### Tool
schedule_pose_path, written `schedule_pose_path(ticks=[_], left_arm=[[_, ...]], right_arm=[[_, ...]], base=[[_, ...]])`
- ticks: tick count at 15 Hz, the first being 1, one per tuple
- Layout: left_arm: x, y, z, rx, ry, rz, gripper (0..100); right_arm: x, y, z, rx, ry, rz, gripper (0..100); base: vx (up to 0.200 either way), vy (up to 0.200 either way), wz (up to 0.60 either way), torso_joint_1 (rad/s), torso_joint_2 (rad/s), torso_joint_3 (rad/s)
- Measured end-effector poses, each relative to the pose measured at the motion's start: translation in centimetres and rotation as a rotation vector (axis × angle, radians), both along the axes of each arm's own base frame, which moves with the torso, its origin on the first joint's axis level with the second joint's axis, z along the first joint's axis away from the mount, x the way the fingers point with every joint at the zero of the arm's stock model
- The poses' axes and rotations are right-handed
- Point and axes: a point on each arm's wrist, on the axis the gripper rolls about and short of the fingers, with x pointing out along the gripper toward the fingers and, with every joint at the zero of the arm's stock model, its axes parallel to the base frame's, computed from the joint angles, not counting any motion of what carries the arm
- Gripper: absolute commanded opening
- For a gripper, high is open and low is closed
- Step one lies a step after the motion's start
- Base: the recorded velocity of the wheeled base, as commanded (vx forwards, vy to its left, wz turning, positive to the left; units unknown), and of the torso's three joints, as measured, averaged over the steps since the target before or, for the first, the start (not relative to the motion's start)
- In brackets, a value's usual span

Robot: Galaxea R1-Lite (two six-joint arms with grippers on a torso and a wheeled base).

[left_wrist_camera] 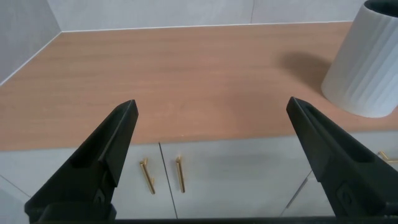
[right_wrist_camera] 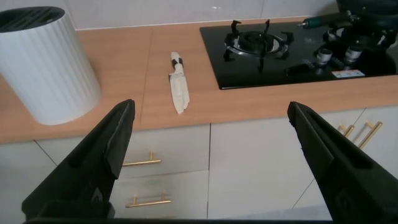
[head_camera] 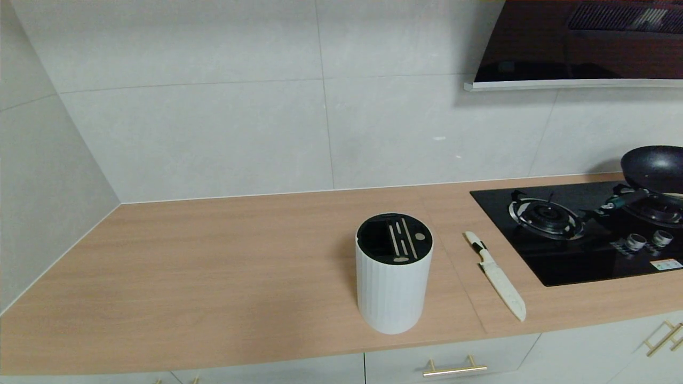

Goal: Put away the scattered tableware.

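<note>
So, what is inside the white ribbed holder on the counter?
The holder has a black top with narrow slots and one larger dark opening; nothing sticks out. Deeper inside is hidden by the top and walls.

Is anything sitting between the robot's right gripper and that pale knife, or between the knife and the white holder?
Nothing visible does. The open right gripper faces the cream knife across bare wooden countertop, and only bare wood separates the knife from the white ribbed cylindrical holder, whose slotted black top is uncovered.
</note>
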Motion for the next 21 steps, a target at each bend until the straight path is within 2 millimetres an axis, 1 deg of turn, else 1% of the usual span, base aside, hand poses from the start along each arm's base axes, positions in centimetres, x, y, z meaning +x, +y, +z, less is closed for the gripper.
schedule_pose_path(ticks=[7, 9, 10, 11, 12, 13, 15, 17, 19, 21], left_arm=[[0.0, 0.0, 0.0, 0.000, 0.000, 0.000, 100], [0.0, 0.0, 0.0, 0.000, 0.001, 0.000, 100], [0.0, 0.0, 0.0, 0.000, 0.000, 0.000, 100], [0.0, 0.0, 0.0, 0.000, 0.000, 0.000, 100], [0.0, 0.0, 0.0, 0.000, 0.000, 0.000, 100], [0.0, 0.0, 0.0, 0.000, 0.000, 0.000, 100], [0.0, 0.0, 0.0, 0.000, 0.000, 0.000, 100], [0.0, 0.0, 0.0, 0.000, 0.000, 0.000, 100], [0.0, 0.0, 0.0, 0.000, 0.000, 0.000, 100], [0.0, 0.0, 0.0, 0.000, 0.000, 0.000, 100]], right_arm=[[0.0, 0.0, 0.0, -0.002, -0.001, 0.001, 100], [-0.1, 0.0, 0.3, 0.000, -0.007, 0.011, 100], [-0.2, 0.1, 1.2, 0.016, -0.030, 0.028, 100], [-0.5, 0.1, 2.6, 0.032, -0.061, 0.052, 100], [-0.4, 0.1, 4.0, 0.045, -0.058, 0.083, 100], [0.1, 0.2, 5.1, 0.054, -0.026, 0.120, 100], [2.3, 0.4, 7.0, 0.074, 0.094, 0.206, 100], [5.6, 0.6, 8.7, 0.094, 0.233, 0.263, 100], [10.3, 0.9, 10.0, 0.114, 0.361, 0.292, 100], [15.6, 1.2, 10.3, 0.128, 0.459, 0.309, 100]], base=[[0.000, 0.000, 0.00, 0.000, 0.00, 0.000], [0.000, 0.000, 0.00, 0.000, 0.00, 0.000], [0.000, 0.000, 0.00, 0.000, 0.00, 0.000], [0.000, 0.000, 0.00, 0.000, 0.00, 0.000], [0.000, 0.000, 0.00, 0.000, 0.00, 0.000], [0.000, 0.000, 0.00, 0.000, 0.00, 0.000], [0.000, 0.000, 0.00, 0.000, 0.00, 0.000], [0.000, 0.000, 0.00, 0.000, 0.00, 0.000], [0.000, 0.000, 0.00, 0.000, 0.00, 0.000], [0.000, 0.000, 0.00, 0.000, 0.00, 0.000]])
